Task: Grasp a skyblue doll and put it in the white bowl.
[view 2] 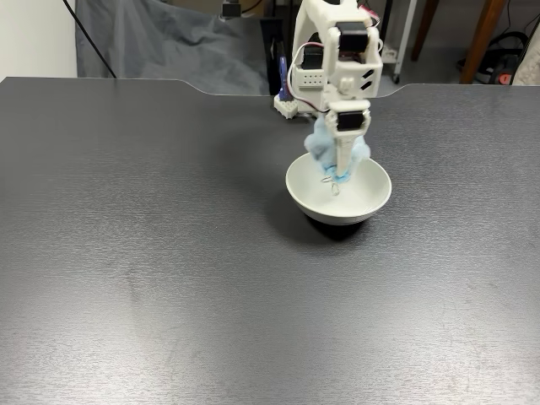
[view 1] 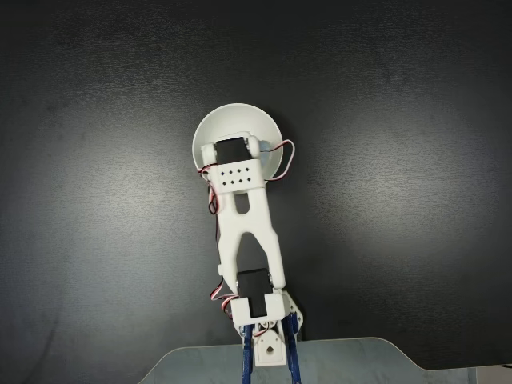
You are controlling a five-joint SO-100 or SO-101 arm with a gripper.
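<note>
Observed in a fixed view from the front: the gripper (view 2: pixel 342 171) points straight down over the white bowl (view 2: pixel 371 202), its white fingers (view 2: pixel 346 152) closed around the skyblue doll (view 2: pixel 319 145). The doll hangs at the bowl's middle, its pale fluff bulging out on both sides of the fingers. A small silver clasp (view 2: pixel 331 180) dangles below it inside the bowl; whether it touches the inner surface cannot be determined. The bowl rests on the dark grey table (view 2: pixel 152 253), right of centre and toward the far edge. In a fixed view from above, the arm (view 1: pixel 248 232) covers the near part of the bowl (view 1: pixel 232 120).
</note>
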